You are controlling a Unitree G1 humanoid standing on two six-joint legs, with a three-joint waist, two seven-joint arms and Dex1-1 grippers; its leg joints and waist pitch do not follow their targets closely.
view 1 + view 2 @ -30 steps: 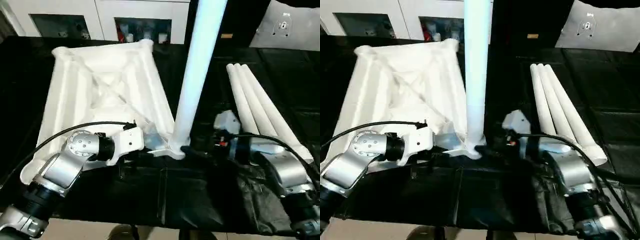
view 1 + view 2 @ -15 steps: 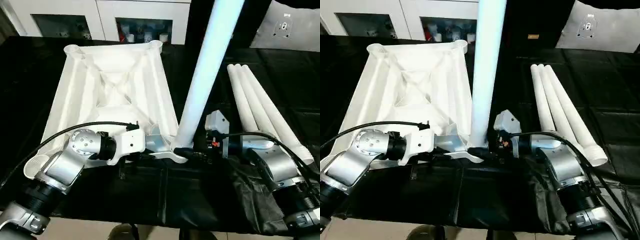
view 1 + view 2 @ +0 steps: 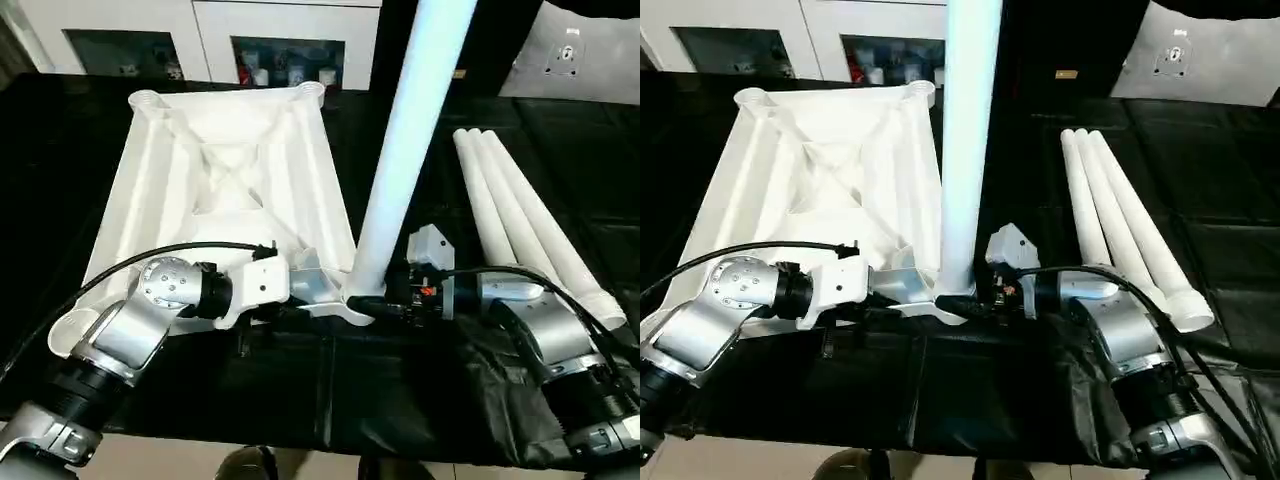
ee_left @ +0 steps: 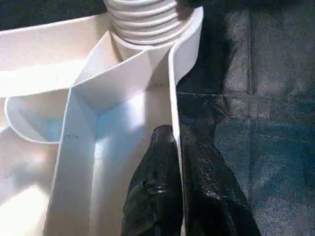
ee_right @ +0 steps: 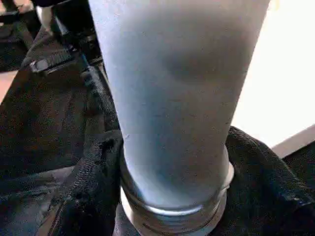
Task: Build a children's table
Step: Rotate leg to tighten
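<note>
The children's table, ribbed white plastic, is pinched at its rim by the left gripper; a smooth tapered leg at frame centre is clasped by the right gripper.

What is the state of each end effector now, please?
Left end effector: shut on the tabletop's edge wall.
Right end effector: around the upright leg's base, shut on it.

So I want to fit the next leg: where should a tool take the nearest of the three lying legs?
Near its ribbed end, from above, straddling the tube: the three loose legs lie touching, and this one's outer side is free.
</note>
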